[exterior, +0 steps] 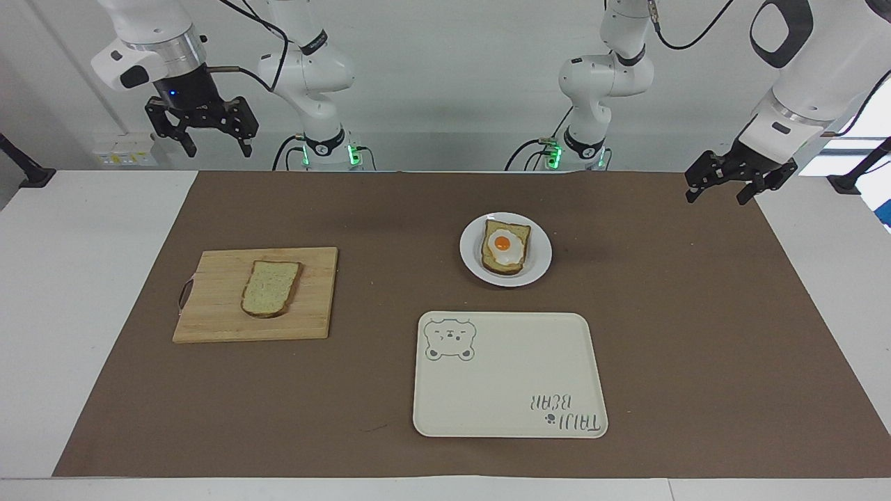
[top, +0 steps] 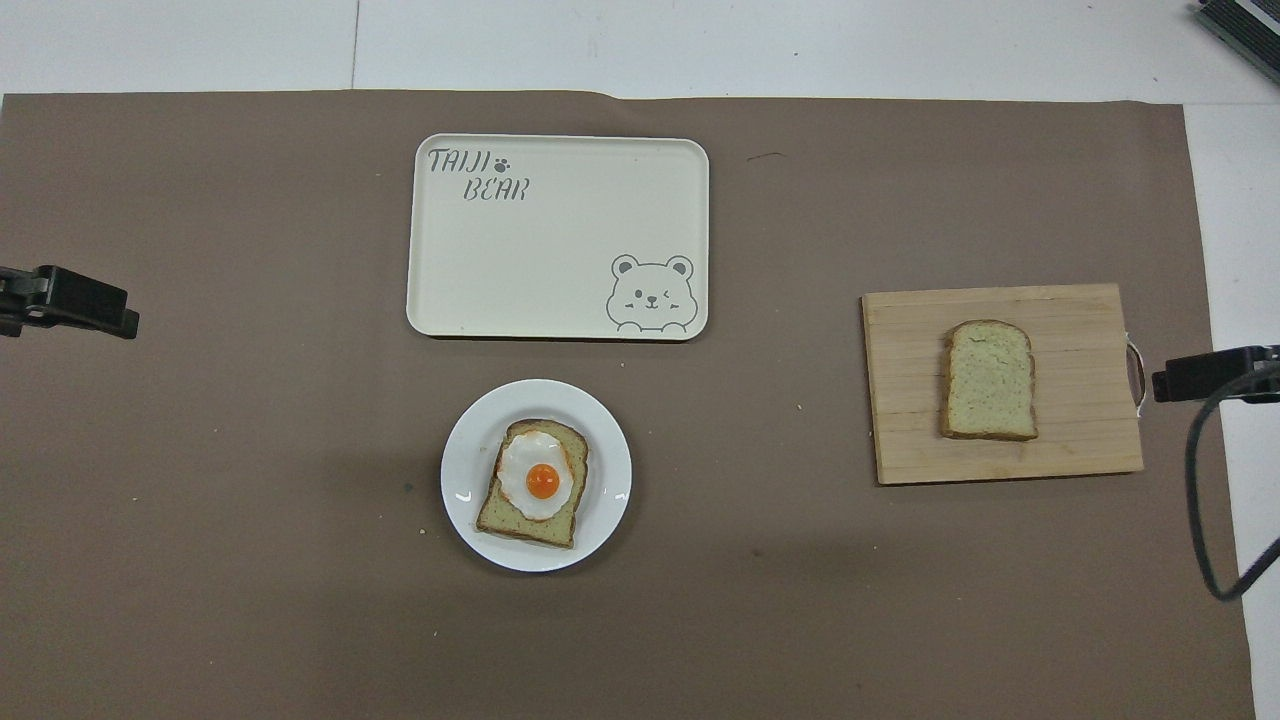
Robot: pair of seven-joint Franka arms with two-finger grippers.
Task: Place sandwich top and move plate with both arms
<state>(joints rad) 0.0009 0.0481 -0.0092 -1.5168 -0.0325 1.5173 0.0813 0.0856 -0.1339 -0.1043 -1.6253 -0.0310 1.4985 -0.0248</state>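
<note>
Nearest the robots, both arms wait raised at the two ends of the surface. The right gripper hangs over the mat's edge at the right arm's end, its jaws released and holding nothing. The left gripper hangs over the mat's edge at the left arm's end, its jaws likewise spread and bare.

On the brown mat, the plate comes first, carrying a bread slice topped with a fried egg. Nothing lies between the plate and the left gripper.

A little farther from the robots, toward the right arm's end, a wooden cutting board holds the sandwich top, lying flat near the board's middle, well apart from the plate.

Farthest is a cream tray with a bear print, just past the plate and apart from it, with nothing on it.
</note>
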